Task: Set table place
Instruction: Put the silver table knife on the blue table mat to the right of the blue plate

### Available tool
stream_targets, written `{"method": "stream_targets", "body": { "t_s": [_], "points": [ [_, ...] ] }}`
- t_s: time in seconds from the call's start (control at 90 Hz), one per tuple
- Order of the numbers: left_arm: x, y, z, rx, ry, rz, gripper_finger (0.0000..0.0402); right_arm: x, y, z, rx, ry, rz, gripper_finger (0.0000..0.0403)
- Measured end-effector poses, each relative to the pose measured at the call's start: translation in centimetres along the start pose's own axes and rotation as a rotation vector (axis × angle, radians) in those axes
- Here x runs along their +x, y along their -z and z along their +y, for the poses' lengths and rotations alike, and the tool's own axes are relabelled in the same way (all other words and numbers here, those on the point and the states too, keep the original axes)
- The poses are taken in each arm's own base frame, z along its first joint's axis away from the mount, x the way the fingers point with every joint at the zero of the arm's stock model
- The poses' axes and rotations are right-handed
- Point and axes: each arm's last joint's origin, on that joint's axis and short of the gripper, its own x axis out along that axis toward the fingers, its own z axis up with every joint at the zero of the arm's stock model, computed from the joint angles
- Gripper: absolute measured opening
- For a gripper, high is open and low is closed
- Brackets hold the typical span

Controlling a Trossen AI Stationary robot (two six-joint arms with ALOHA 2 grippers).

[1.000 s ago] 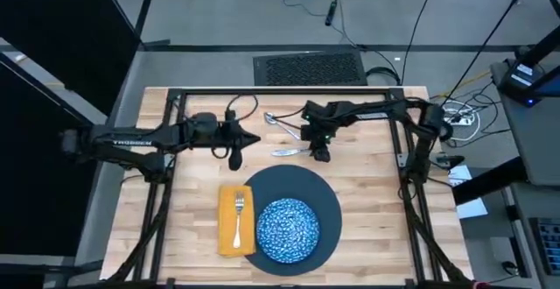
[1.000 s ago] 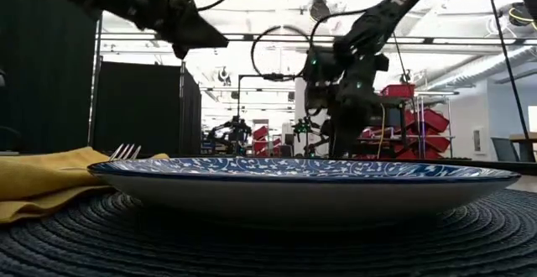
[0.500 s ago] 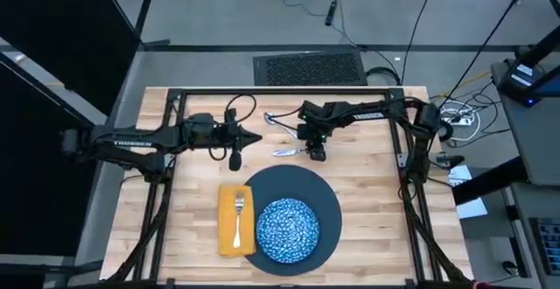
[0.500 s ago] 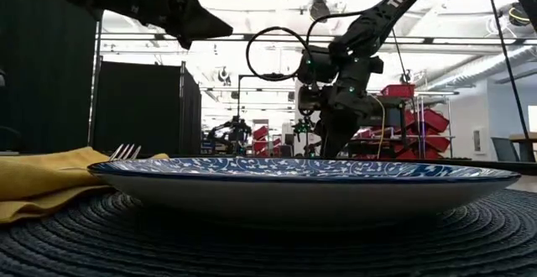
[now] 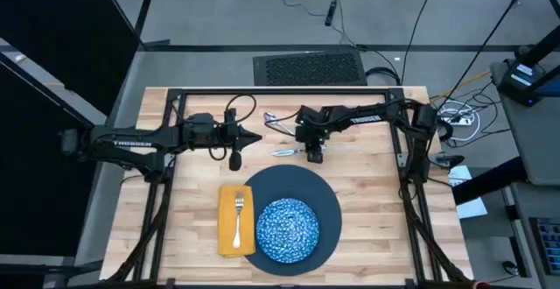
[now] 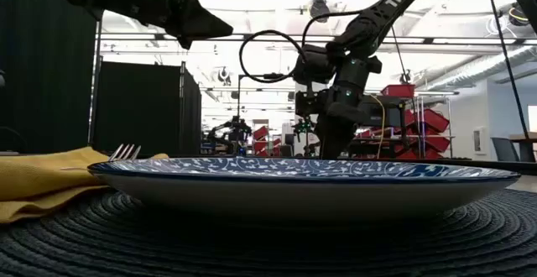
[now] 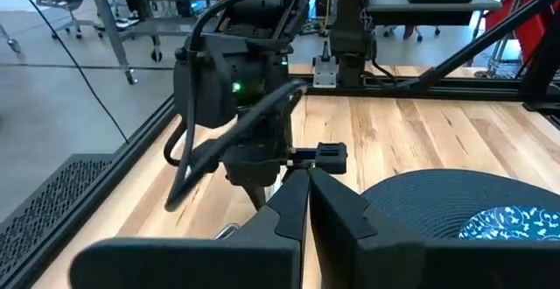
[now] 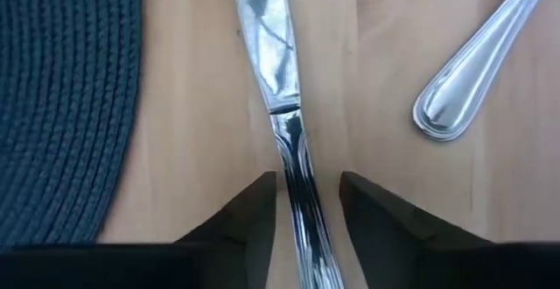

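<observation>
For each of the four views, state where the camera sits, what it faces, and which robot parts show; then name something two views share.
High: overhead, facing down on table; both arms.
Low: tabletop level, facing across plate; both arms above.
Left wrist: faces right arm; own shut fingers.
Right wrist: faces down at knife, spoon; open right end effector straddles the knife.
Shared: knife in high and right wrist.

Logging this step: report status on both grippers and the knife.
Right gripper open, fingers astride the knife handle on the table, not closed. Left gripper shut, waiting above the table's left. Spoon lies close beside, apart from the knife.
</observation>
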Motion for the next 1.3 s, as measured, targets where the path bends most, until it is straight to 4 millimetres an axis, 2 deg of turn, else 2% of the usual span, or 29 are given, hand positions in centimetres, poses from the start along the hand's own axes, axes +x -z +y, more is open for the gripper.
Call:
{"method": "stream_targets", "body": {
  "t_s": [0.167,0.633,0.744,1.011,1.078,1.2,1.3],
  "points": [
    [0.0,0.0,0.0,0.000,0.000,0.000,0.0000,0.1,0.0,0.4,0.013,0.044,0.023,0.0017],
    [0.0,0.0,0.0,0.001,0.000,0.001,0.0000,0.1,-0.3,2.8,0.210,0.113,0.052,0.0007],
    [0.0,0.0,0.0,0.001,0.000,0.001,0.0000,-1.0,-0.2,3.5,0.234,0.128,0.049,0.0003],
    [0.0,0.0,0.0,0.001,-0.001,0.000,0.0000,-7.1,-0.3,5.5,0.289,0.161,-0.066,0.0006],
    [0.0,0.0,0.0,0.001,-0.001,0.001,0.0000,-8.1,-0.2,6.2,0.289,0.153,-0.083,0.0005],
    [0.0,0.0,0.0,0.001,-0.001,0.000,0.0000,-8.4,-0.3,6.7,0.250,0.143,-0.097,0.0003],
    [0.0,0.0,0.0,-0.001,-0.001,0.000,0.0000,-7.4,-0.6,6.7,0.147,0.116,-0.084,0.0002]
  ]
}}
